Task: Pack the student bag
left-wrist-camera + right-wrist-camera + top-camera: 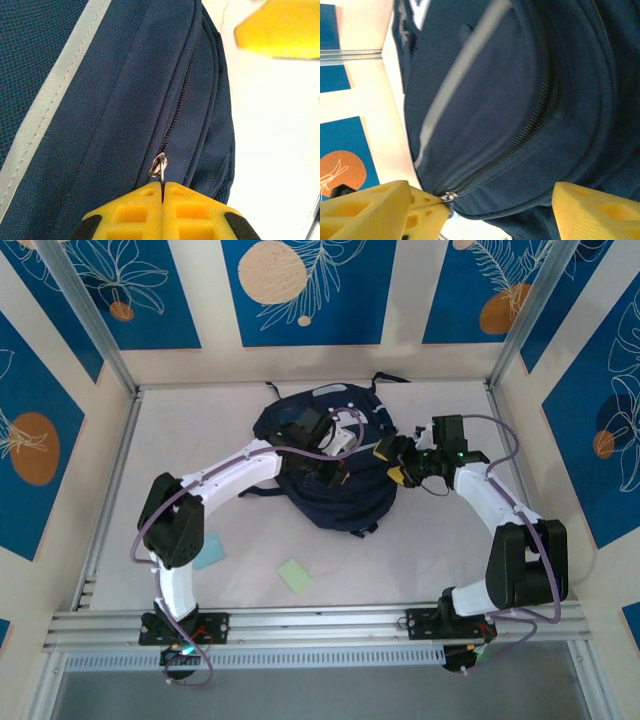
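Roughly mid-desk, toward the back: student bag (345, 505), navy, lying flat with its grey-striped front up. Zipper (180, 100) runs along the side, teeth meshed where visible. Left tool (162, 192) is over the bag, jaws pinched together on the metal zipper pull (159, 167). Right tool (490, 197) is at the bag's right edge, jaws wide, straddling the bag's seam, not gripping. Desk (430, 550) pale. In front of the bag: green card (295, 575) lying flat; blue card (210, 552) just beside the left arm.
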Tool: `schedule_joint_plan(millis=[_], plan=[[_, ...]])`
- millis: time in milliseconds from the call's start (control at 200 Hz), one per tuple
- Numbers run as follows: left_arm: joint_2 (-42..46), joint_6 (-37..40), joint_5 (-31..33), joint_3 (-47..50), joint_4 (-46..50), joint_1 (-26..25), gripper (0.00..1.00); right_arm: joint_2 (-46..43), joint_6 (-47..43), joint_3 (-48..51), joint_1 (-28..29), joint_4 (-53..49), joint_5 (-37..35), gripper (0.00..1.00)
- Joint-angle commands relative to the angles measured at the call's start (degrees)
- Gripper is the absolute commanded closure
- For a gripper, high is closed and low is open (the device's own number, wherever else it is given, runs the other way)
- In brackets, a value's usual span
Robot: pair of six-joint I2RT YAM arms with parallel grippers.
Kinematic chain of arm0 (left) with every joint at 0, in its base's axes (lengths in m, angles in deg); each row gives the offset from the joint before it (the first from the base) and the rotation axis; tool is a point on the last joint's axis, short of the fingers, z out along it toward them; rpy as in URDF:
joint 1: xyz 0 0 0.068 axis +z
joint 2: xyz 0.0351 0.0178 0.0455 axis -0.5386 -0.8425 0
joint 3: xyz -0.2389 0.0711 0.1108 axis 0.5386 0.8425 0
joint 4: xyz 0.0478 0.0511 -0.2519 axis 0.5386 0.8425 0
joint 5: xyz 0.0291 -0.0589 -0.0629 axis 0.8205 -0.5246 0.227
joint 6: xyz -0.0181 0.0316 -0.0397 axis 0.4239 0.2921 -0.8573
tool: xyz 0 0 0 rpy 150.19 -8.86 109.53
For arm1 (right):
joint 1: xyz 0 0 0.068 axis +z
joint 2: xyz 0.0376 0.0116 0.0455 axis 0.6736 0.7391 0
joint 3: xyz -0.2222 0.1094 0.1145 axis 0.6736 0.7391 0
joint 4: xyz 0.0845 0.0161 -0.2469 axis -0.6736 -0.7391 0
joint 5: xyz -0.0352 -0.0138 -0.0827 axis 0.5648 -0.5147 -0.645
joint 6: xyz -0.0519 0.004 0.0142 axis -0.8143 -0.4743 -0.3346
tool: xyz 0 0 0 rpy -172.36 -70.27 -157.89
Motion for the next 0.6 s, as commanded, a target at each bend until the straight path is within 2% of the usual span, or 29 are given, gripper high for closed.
schedule_joint_plan(millis=[0, 115, 190, 215, 275, 355, 595], plan=[[1.23, -0.45, -1.02, 0.57, -3.88, -0.66, 1.0, 2.0, 6.5, 2.21, 0.97, 6.09, 1.67, 0.28], [1.82, -0.4, -1.14, 2.06, -3.84, -0.81, 1.0, 6.42, 10.86, 1.9, 2.99, 13.49, 1.09, 0.34], [2.25, -0.14, -1.09, 3.29, -3.64, -1.02, 1.0, 9.88, 12.26, 0.12, 4.23, 15.69, -1.61, 0.42], [2.42, -0.04, -0.83, 3.76, -3.66, -1.04, 1.0, 10.9, 12.44, -0.48, 4.56, 16.19, -2.72, 0.5], [2.83, 0.21, 0.16, 5.08, -3.49, -1.14, 1.0, 13.34, 13.41, -1.56, 4.72, 17.49, -4.61, 0.74], [3.78, 0.51, 2.18, 7.25, -3.52, -1.14, 1.0, 15.6, 13.82, -2.16, 4.64, 19.18, -6.05, 1.0], [8.25, 0.52, 14.74, 14.25, -0.2, 0.6, 1.0, 14.05, 10.75, -1.59, 3.7, 17.56, -10.23, 1.0]])
